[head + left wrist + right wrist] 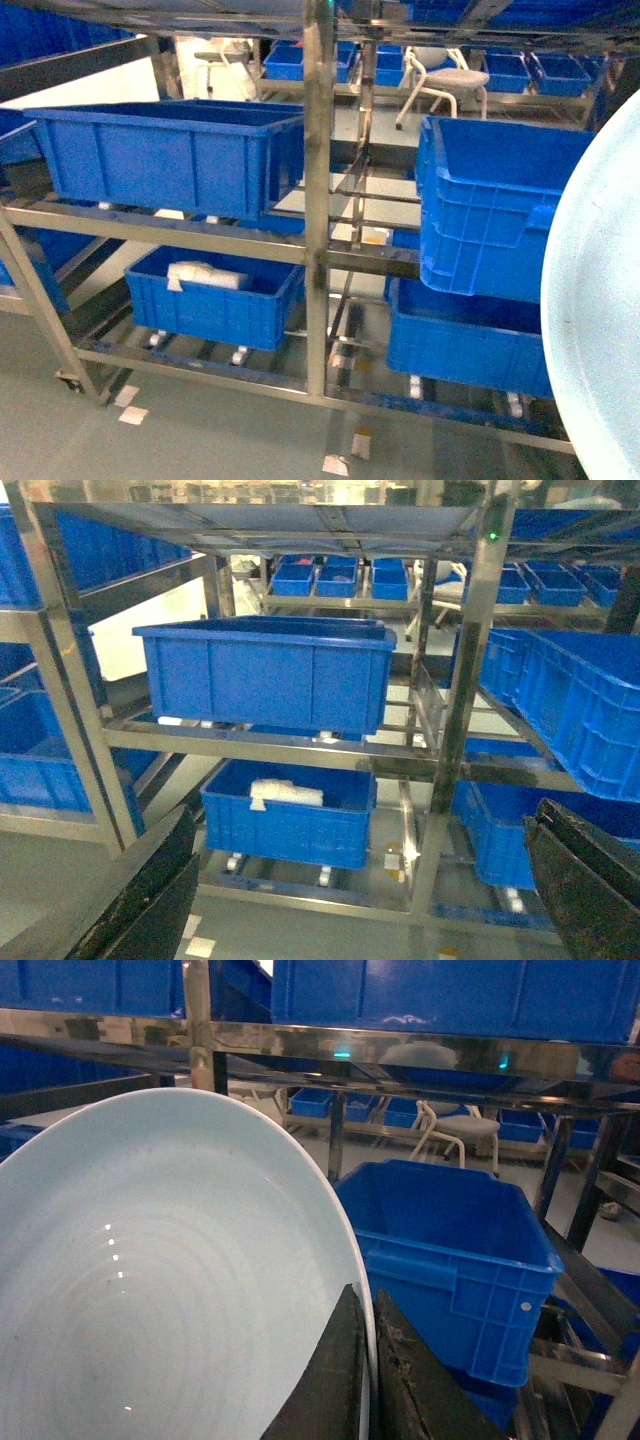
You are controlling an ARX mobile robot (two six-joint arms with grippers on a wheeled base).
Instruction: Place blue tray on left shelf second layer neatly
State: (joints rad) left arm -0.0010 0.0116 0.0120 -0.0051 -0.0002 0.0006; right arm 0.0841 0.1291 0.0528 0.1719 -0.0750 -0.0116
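The blue tray (150,1290) is a pale sky-blue dish tilted on edge, filling the left of the right wrist view. It also shows at the right edge of the head view as the blue tray (600,320). My right gripper (366,1296) is shut on its rim, one dark finger on each side. The left shelf (150,225) is a steel rack; its second tier carries a big dark-blue crate (160,150). My left gripper (365,810) is open and holds nothing, facing the left shelf (280,742) from a distance. Neither gripper shows in the head view.
A smaller crate (215,290) with a white bundle sits on the bottom tier. The central steel upright (318,200) divides the bays. Stacked crates (490,220) fill the right bay, close beside the tray. A white stool (450,85) stands behind the rack.
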